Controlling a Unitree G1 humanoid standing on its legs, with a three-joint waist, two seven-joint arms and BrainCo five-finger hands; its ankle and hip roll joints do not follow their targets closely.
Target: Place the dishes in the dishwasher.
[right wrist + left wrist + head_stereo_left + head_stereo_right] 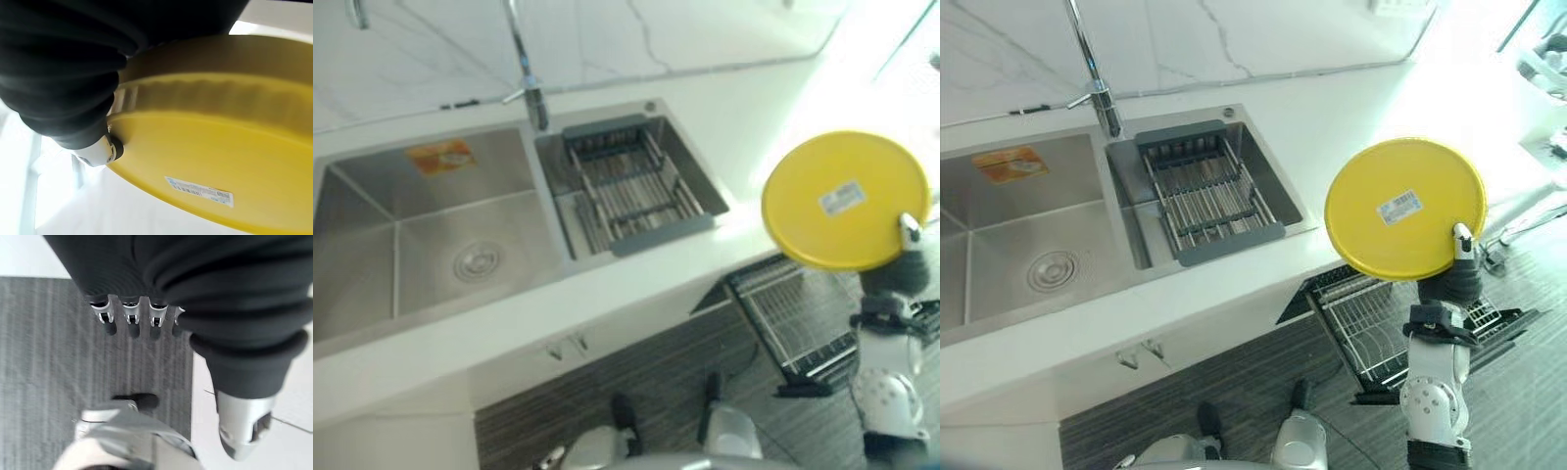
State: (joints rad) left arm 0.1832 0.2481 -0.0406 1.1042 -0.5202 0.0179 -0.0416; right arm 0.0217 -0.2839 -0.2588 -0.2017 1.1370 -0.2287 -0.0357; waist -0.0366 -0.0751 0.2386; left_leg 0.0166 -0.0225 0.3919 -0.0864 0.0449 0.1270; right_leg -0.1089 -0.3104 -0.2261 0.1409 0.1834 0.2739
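The right hand (1457, 257) grips the yellow plate (1404, 208) by its lower rim, thumb on the labelled underside, holding it raised and tilted past the bench's front edge, above the dishwasher rack (1386, 328). The left hand (146, 318) hangs relaxed, apparently empty.
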